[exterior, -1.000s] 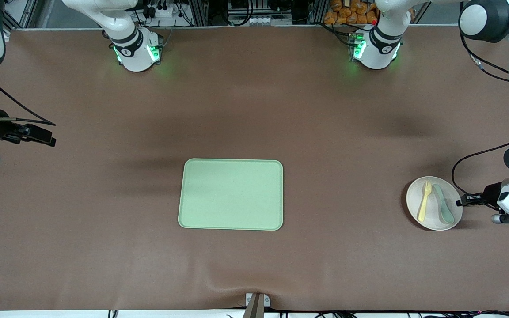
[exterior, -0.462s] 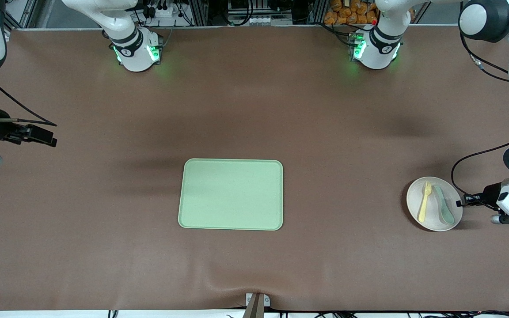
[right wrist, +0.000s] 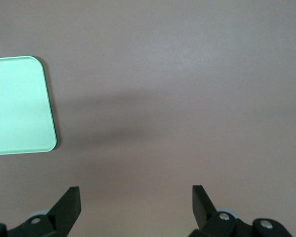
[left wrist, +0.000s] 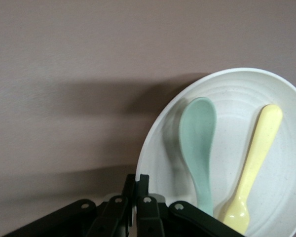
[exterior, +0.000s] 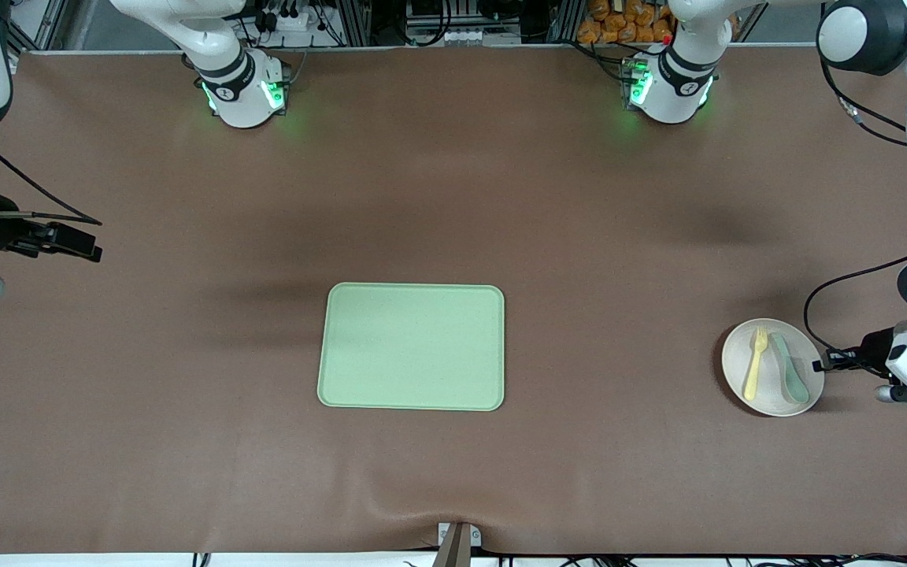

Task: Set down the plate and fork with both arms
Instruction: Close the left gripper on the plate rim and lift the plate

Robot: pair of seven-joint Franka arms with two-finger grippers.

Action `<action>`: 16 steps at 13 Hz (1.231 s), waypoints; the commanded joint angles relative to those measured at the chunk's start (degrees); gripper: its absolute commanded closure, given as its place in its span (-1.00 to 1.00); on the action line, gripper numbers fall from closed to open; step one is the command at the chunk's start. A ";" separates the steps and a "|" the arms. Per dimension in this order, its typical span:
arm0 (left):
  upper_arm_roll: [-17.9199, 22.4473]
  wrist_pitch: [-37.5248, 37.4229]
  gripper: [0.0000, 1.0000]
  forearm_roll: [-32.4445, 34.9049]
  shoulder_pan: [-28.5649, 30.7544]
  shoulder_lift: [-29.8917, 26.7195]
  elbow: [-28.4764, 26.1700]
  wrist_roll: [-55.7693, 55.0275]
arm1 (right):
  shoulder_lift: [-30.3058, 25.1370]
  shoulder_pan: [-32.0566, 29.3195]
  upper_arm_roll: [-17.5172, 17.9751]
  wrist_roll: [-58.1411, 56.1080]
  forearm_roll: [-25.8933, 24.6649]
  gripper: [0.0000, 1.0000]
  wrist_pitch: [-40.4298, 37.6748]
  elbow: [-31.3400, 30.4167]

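The off-white plate (exterior: pixel 737 354) sits on the brown table near the left arm's end. The pale-yellow fork (exterior: pixel 754 364) and a teal spoon (exterior: pixel 789 370) lie on it side by side. My left gripper (exterior: pixel 818 365) is shut on the plate's rim at the edge toward the left arm's end. The left wrist view shows its fingers (left wrist: pixel 140 180) pinched on the plate (left wrist: pixel 227 94), with the fork (left wrist: pixel 254 158) and spoon (left wrist: pixel 197 143) beside them. My right gripper (exterior: pixel 95 253) waits open and empty over the table at the right arm's end; its wrist view (right wrist: pixel 135 195) shows bare table between the jaws.
A rectangular light-green tray (exterior: pixel 412 346) lies empty in the middle of the table, nearer the front camera; its corner shows in the right wrist view (right wrist: pixel 17 106). The arm bases stand along the table's edge farthest from the front camera.
The plate with fork and spoon has shifted slightly toward the tray and the front camera, together with my left gripper. The right arm has not moved.
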 commanded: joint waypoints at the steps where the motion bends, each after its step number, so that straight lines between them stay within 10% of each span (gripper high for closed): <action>1: -0.91 -4.00 1.00 -2.86 0.66 -0.30 1.52 0.62 | -0.19 0.34 -0.21 0.48 0.74 -1.00 0.34 -0.28; 16: -10.05 -7.53 1.00 -5.25 -8.20 -2.40 3.98 -18.08 | -0.19 0.87 -0.21 0.48 0.74 -1.00 0.60 -0.28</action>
